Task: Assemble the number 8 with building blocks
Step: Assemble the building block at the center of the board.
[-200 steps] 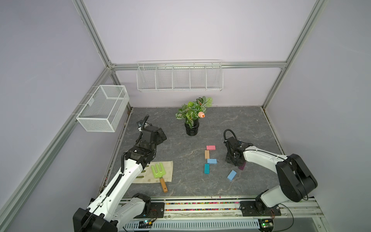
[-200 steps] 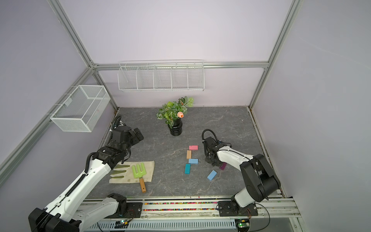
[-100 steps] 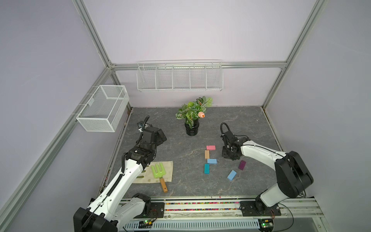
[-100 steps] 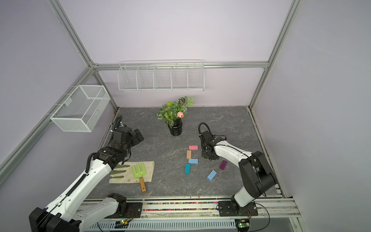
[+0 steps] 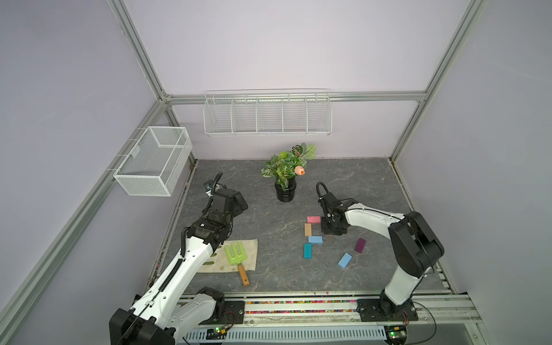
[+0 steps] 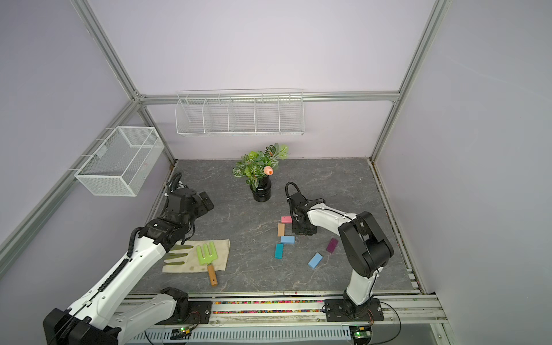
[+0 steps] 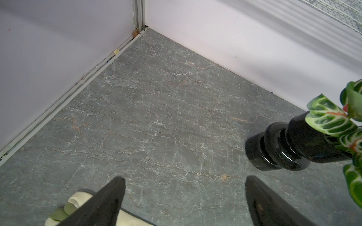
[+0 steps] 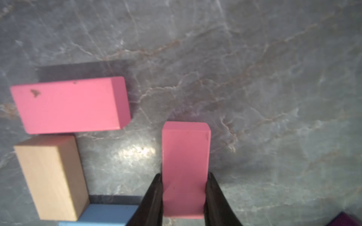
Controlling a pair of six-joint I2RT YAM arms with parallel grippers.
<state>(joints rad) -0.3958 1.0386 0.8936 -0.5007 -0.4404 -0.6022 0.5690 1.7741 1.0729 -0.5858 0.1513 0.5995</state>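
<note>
Building blocks: you have seven, namely two pink, two light blue, one tan, one teal and one dark purple. One pink block [image 5: 313, 219], the tan block [image 5: 308, 229], a light blue block [image 5: 315, 239] and the teal block [image 5: 307, 250] cluster mid-table [image 5: 367, 179]. The dark purple block [image 5: 360, 245] and second light blue block [image 5: 345, 260] lie loose nearer the right arm's base. Your right gripper [image 8: 185, 177] pinches the second pink block [image 8: 186, 148], across a gap from the tan block. Your left gripper [image 7: 184, 180] hangs over bare table, jaws spread.
</note>
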